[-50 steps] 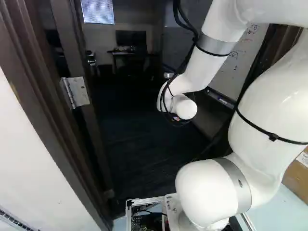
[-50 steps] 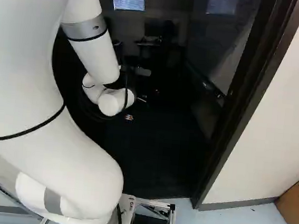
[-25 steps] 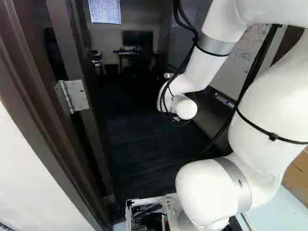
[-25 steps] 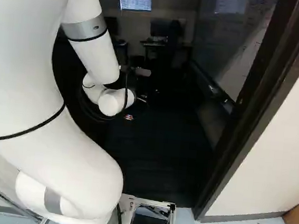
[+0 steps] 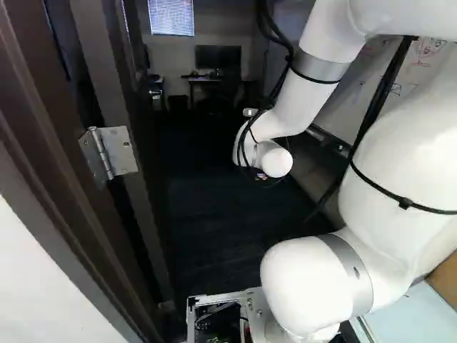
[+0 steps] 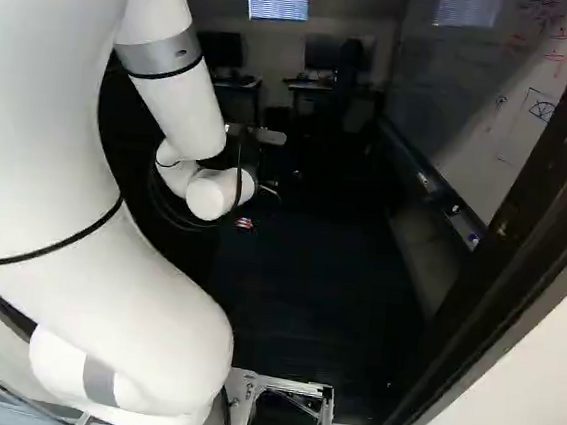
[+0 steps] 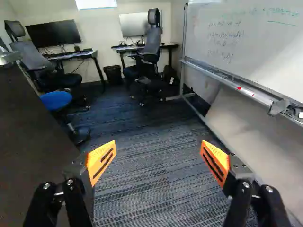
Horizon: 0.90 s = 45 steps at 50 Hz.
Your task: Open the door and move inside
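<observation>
The gripper [image 7: 159,144], fingers spread with nothing between them, points into the room, while the open door [image 7: 38,127] stands beside it on the robot's left, face running ahead, so the way in looks straight forward.

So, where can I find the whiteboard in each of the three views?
Left base view: the whiteboard is at the upper right, partly behind the arm.
Right base view: upper right, beside the door frame.
Wrist view: to the right of the end effector, across the carpet from the door.
Shared landmark: the bright window in the far wall.
</observation>
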### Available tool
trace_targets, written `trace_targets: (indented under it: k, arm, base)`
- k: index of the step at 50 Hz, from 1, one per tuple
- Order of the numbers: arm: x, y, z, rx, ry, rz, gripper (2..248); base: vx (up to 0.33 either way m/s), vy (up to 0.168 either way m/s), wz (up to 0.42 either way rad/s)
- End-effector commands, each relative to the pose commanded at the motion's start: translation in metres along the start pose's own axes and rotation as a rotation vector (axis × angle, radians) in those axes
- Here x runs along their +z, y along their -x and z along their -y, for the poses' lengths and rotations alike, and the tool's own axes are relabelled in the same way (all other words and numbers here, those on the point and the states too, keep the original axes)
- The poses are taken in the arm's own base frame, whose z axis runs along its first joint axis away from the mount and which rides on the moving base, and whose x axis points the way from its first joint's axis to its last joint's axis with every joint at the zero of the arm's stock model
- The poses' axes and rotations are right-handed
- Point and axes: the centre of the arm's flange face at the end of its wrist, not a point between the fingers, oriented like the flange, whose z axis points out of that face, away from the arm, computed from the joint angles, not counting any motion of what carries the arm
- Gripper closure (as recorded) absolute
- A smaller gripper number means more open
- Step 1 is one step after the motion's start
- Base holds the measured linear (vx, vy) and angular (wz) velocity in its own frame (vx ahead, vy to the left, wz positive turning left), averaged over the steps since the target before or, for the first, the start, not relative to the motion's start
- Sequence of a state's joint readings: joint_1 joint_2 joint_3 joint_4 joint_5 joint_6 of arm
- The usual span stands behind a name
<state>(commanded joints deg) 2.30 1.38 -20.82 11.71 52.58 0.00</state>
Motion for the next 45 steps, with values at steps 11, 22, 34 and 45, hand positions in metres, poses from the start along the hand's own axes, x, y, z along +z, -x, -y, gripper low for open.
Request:
trace_targets:
  k: [11, 22, 34, 45]
  arm:
    - [0.0, 0.0, 0.0, 0.0, 0.0, 0.0, 3]
    - [0.0, 0.0, 0.0, 0.0, 0.0, 0.0, 3]
    - [0.0, 0.0, 0.0, 0.0, 0.0, 0.0, 3]
    - [0.0, 0.0, 0.0, 0.0, 0.0, 0.0, 3]
  base:
    - [0.184, -0.039, 0.003]
    - [0.189, -0.038, 0.001]
    - [0.159, -0.046, 0.003]
    - [0.132, 0.023, 0.089]
